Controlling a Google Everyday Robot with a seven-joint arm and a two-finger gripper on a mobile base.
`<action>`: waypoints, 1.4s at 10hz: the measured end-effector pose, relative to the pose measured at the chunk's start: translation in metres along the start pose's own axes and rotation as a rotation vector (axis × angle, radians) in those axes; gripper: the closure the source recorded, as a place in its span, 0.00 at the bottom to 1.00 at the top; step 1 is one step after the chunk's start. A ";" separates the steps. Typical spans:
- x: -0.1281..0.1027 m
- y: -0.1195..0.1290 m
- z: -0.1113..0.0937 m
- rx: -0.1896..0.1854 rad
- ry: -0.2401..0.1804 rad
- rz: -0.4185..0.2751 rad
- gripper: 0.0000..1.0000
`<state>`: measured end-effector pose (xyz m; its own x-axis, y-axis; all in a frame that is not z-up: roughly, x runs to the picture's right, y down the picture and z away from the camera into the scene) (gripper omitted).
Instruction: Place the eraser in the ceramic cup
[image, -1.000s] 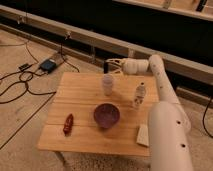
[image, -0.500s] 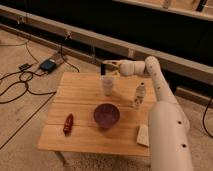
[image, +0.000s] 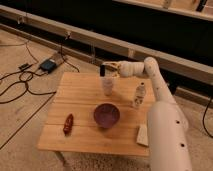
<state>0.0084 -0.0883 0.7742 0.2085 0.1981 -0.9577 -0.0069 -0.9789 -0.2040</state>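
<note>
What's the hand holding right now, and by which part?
Cannot tell: something dark, perhaps the eraser, shows at the tip of the hand over the cup, but the hold is unclear.

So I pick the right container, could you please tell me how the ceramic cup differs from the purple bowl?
The ceramic cup is pale and taller than wide; the purple bowl is dark, wide and low. The cup stands just below the gripper; the bowl sits nearer the camera. Both stand upright on the table.
</note>
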 end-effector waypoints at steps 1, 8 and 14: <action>-0.001 -0.001 0.000 0.002 0.000 0.005 1.00; -0.012 -0.014 0.002 0.011 -0.017 0.059 1.00; -0.020 -0.028 0.002 0.015 -0.045 0.119 1.00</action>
<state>0.0022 -0.0648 0.7981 0.1617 0.0833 -0.9833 -0.0433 -0.9949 -0.0914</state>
